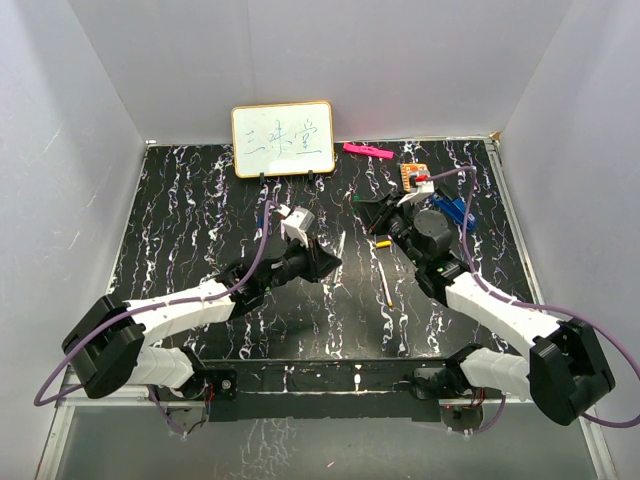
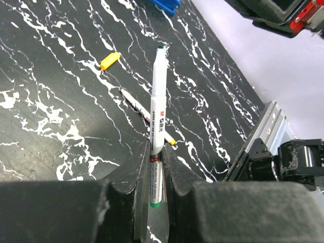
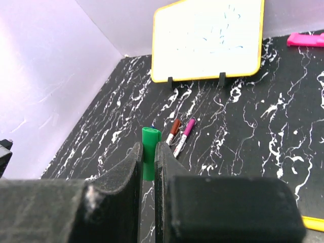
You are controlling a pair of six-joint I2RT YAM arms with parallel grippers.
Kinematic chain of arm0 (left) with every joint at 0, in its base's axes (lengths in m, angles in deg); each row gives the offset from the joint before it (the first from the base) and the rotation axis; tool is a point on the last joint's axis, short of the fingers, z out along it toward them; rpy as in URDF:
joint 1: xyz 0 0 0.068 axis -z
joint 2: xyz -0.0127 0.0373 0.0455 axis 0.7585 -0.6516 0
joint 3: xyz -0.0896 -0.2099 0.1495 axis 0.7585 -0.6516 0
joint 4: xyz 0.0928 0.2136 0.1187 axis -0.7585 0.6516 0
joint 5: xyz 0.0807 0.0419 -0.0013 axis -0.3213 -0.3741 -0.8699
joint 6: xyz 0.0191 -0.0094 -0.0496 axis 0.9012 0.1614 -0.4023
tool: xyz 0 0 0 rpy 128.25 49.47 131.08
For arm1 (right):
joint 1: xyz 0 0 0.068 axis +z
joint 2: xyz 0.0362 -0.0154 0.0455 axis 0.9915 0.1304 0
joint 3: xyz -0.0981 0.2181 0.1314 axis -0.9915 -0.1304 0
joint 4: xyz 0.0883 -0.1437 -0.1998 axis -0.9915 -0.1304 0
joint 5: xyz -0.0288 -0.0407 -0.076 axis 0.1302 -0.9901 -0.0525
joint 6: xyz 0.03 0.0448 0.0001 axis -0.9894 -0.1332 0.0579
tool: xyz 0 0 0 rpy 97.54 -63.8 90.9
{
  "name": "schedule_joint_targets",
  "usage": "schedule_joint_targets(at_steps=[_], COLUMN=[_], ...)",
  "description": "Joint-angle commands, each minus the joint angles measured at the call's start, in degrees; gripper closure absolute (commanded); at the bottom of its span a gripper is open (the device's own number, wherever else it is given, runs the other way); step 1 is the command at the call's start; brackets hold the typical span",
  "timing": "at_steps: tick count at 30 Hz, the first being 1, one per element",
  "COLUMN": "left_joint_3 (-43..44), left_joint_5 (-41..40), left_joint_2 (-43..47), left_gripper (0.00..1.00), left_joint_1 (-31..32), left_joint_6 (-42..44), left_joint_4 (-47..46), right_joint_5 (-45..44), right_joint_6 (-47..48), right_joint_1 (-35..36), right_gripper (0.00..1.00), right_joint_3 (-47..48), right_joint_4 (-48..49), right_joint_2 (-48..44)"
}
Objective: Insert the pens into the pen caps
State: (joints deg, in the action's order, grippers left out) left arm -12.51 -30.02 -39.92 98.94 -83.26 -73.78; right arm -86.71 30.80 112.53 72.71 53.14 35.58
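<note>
A white-barrelled pen with a green tip (image 2: pixel 158 116) is clamped between the fingers of the left gripper (image 2: pixel 157 167). Its barrel sits crosswise to the fingers, above the table and not touching it, with the green tip at the far end. A green cap (image 3: pixel 149 149) is pinched upright between the closed fingers of the right gripper (image 3: pixel 147 157), its top standing just above the fingertips.

In the overhead view, the left gripper (image 1: pixel 325 262) and the right gripper (image 1: pixel 372 210) face each other near the middle of the black, white-veined table (image 1: pixel 180 220). They are close but not touching.

Under the held pen, a second white pen with a yellow tip (image 2: pixel 147 115) lies flat on the table. A loose yellow cap (image 2: pixel 110 61) lies near it but apart from it. From overhead, this pen (image 1: pixel 384 282) is between the two arms and the yellow cap (image 1: pixel 381 241) lies just beyond it.

Further back, two more pens lie side by side in front of a small yellow-framed whiteboard (image 3: pixel 207 40). One has a red-brown end (image 3: pixel 174 127) and the other a purple end (image 3: pixel 186 129).

A pink highlighter (image 1: pixel 367 151) lies near the back wall, to the right of the whiteboard. A blue object (image 1: pixel 452 212) sits beside the right arm.
</note>
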Motion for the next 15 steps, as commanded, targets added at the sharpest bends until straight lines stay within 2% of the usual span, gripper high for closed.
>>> schedule_joint_targets(at_steps=[1, 15], left_joint_3=[-0.1, 0.3], left_joint_5=[-0.1, 1.1], left_joint_2=[2.5, 0.4], left_gripper=[1.00, 1.00], left_joint_1=[-0.3, -0.6], left_joint_6=[-1.8, -3.8], left_joint_4=[-5.4, -8.1], right_joint_5=[-1.0, -1.6], right_joint_6=[-0.6, -1.2], right_joint_1=[0.6, 3.4], right_gripper=[1.00, 1.00], right_joint_3=[-0.4, -1.5], right_joint_4=[8.3, 10.9], right_joint_2=[-1.1, -0.5])
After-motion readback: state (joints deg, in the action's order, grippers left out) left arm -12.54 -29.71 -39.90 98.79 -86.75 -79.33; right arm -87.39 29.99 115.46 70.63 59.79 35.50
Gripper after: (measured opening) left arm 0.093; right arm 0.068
